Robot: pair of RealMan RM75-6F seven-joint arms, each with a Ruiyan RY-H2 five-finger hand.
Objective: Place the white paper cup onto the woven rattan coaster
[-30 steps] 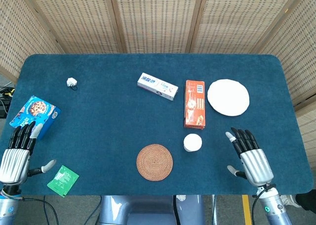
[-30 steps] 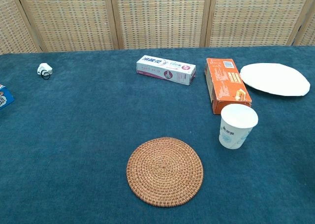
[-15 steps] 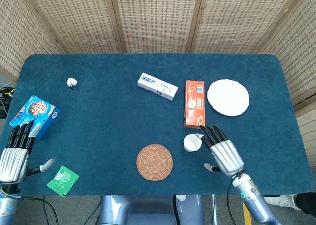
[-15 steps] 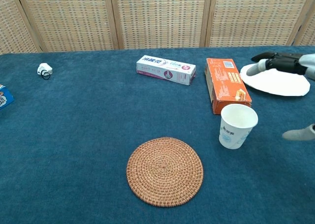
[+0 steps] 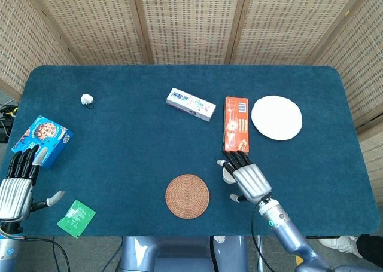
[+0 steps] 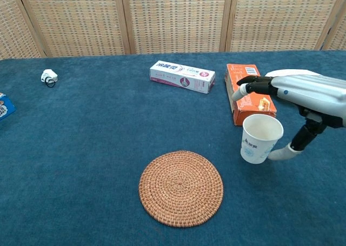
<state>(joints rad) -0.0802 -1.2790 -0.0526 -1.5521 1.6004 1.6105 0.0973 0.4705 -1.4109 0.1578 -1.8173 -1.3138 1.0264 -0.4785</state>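
Note:
The white paper cup (image 6: 260, 139) stands upright on the blue table, to the right of the woven rattan coaster (image 6: 181, 188) and apart from it. My right hand (image 6: 300, 93) reaches over the cup from the right. Its fingers (image 6: 253, 87) stretch above and behind the rim, and the thumb lies by the cup's lower right side. The hand has not closed around the cup. In the head view the right hand (image 5: 246, 180) covers most of the cup (image 5: 227, 174), beside the coaster (image 5: 188, 195). My left hand (image 5: 18, 185) rests open at the table's left front edge.
An orange box (image 6: 248, 93) lies just behind the cup, with a white plate (image 5: 276, 118) to its right and a toothpaste box (image 6: 182, 76) to its left. A blue cookie box (image 5: 43, 139), a green sachet (image 5: 76, 217) and a small white object (image 5: 87, 98) lie on the left side.
My right hand has moved left from the table's right front to the cup, with its fingers now over the rim. The cup, the coaster and the left hand have stayed in place.

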